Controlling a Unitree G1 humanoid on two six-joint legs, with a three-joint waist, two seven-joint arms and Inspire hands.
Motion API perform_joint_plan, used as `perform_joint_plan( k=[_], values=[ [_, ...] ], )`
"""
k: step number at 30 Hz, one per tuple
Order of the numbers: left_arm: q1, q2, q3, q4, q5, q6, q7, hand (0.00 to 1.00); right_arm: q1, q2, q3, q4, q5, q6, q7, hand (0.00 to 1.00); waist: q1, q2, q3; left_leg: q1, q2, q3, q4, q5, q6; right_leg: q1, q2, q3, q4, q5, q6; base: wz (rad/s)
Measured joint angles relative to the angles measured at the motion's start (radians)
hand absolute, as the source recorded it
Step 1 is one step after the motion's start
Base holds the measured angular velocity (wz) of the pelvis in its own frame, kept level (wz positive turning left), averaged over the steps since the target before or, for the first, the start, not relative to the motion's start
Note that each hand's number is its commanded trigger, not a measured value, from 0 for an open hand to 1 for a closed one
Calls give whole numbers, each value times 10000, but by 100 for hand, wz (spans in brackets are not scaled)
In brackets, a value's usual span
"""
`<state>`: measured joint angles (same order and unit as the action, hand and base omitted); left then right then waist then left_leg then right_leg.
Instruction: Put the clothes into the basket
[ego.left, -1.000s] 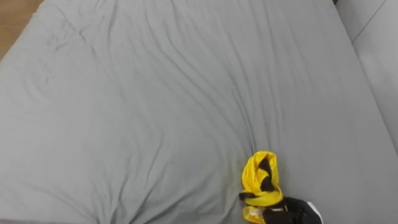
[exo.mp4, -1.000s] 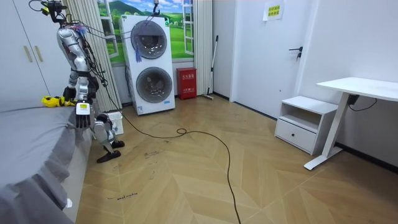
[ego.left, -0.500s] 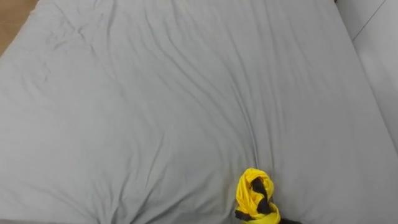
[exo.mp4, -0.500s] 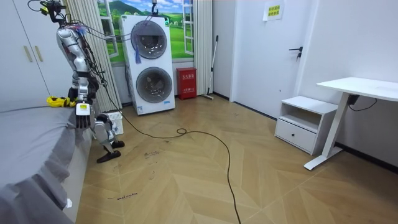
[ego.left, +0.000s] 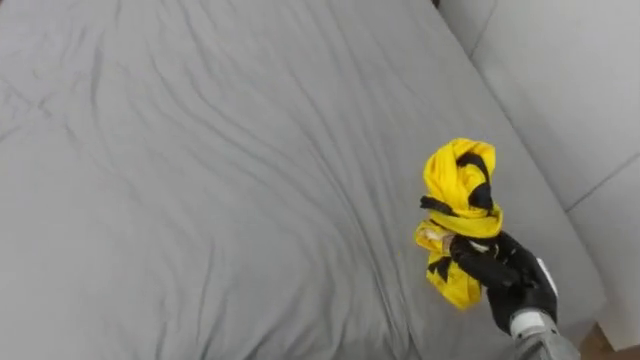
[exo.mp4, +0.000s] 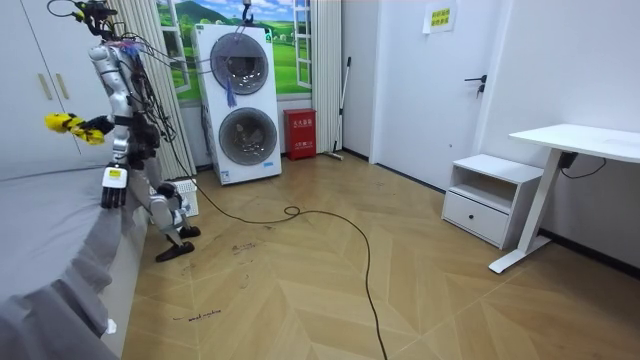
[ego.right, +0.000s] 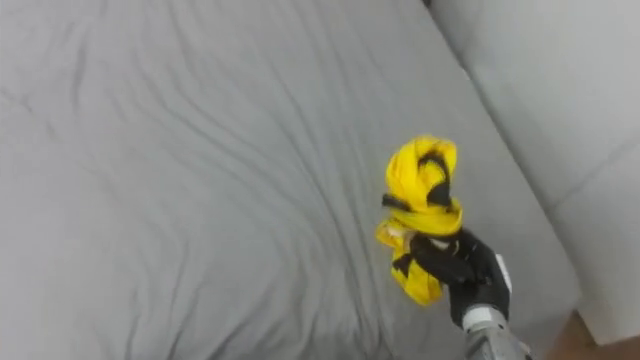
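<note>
Clutching a bunched yellow garment with black trim (ego.left: 460, 190), the robot's right hand (ego.left: 503, 278) holds it up off the wrinkled grey bed sheet (ego.left: 200, 180), near the bed's right edge and beside a pale cabinet panel (ego.left: 560, 80). In the eye views we see the bundle's long axis running away from the robot. A knotted lobe sits at the far end, and a looser yellow tail hangs at the near end, past the dark fingers curled tight round its middle. The forearm enters from the lower right. In the room view we make out the robot standing at the bedside, right arm stretched toward the room view's left, the garment (exo.mp4: 62, 122) well above the mattress. Its left hand (exo.mp4: 111, 193) hangs by its hip, and we cannot tell its state. A stacked white washer and dryer (exo.mp4: 240, 100) stands behind.
</note>
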<state>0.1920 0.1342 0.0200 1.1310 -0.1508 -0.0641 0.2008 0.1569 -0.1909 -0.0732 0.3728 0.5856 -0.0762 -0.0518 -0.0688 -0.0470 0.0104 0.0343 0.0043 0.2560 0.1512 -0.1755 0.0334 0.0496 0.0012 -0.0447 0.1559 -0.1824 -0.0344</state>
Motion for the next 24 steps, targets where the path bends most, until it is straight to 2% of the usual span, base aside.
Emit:
perform_joint_plan(
  k=[3,5,9,11,13,16,21,24],
  values=[
    [99,-53,208,1,10,369,96,0,158,2,-497,77,77,124,-179,100,-350,32,2,117,25,227,-21,-8,-6,3,17,210,51,6,2,-25],
    [99,-73,354,-5,10,602,122,0,287,3,-830,76,223,152,-274,100,-424,70,-4,163,90,473,-52,-19,-25,-108,21,415,172,9,-4,-30],
    [113,-73,417,-8,13,1226,503,0,377,-2,-1210,74,-1,300,-380,100,-799,76,5,242,197,898,-56,-58,-92,-270,198,876,182,63,-76,-36],
    [162,-74,406,-1,32,1479,631,0,518,-1,-1372,75,-342,515,-359,100,-966,99,16,271,241,1081,-16,-66,-109,-307,270,1122,182,74,-95,-34],
    [250,-72,404,-1,32,1497,656,0,708,-2,-1484,75,-380,636,-380,100,-977,110,18,320,364,1257,9,-81,-134,-323,344,1265,198,111,-103,-24],
    [342,-70,404,-3,32,1553,752,0,899,-2,-1494,87,-349,772,-332,100,-1198,120,19,306,370,1304,27,-88,-144,-343,362,1334,165,184,-105,-11],
    [448,-64,343,-12,31,1642,792,0,892,-4,-1680,660,-230,992,-335,100,-1277,167,14,210,370,1565,14,-88,-143,-545,439,1533,173,274,-94,-14],
    [461,-10,347,-34,32,1694,680,0,726,-125,-1971,1208,-242,1027,-351,100,-1427,271,-8,-93,380,1551,147,-106,-118,-766,438,1521,180,319,-85,-2]
  ],
)
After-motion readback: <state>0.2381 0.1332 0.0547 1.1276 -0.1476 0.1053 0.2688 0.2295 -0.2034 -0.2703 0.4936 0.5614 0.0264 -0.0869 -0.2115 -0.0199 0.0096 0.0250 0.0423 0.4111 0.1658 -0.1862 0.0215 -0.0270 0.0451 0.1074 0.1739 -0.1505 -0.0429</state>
